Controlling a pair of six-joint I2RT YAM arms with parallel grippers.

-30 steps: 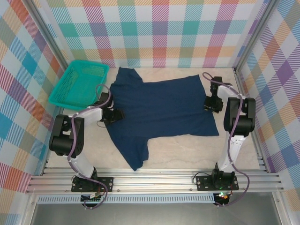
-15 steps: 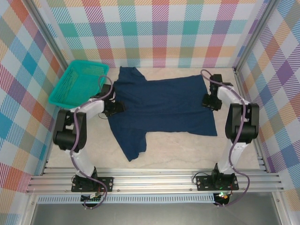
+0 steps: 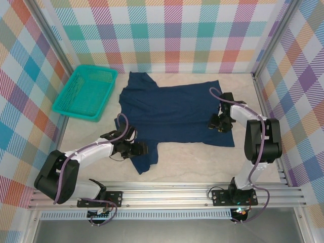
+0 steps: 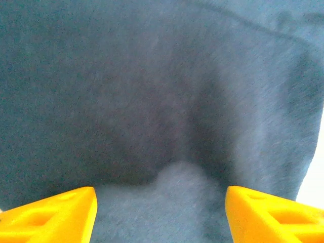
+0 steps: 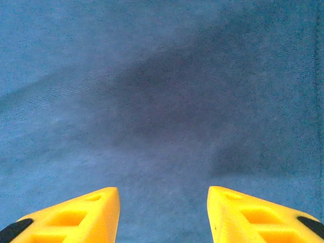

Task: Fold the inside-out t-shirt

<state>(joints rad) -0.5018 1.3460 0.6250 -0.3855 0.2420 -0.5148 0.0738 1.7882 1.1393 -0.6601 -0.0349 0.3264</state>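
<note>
On the pale surface (image 3: 197,162) the t-shirt (image 3: 172,109) lies spread almost flat. I judge that no fold is made yet, so the whole job remains. My left end effector (image 3: 140,150) hovers wide over the near sleeve, gripping nothing. My right end effector (image 3: 217,125), half-spread over the shirt's right edge, is empty too. A teal basket (image 3: 83,91) sits far left, and checked walls (image 3: 172,30) enclose everything.

No text, label, brand, number or sign can be read in any view; the inside-out t-shirt (image 3: 172,109) is plain navy cloth; the walls (image 3: 172,35) at the far side carry coloured checks, no lettering.
</note>
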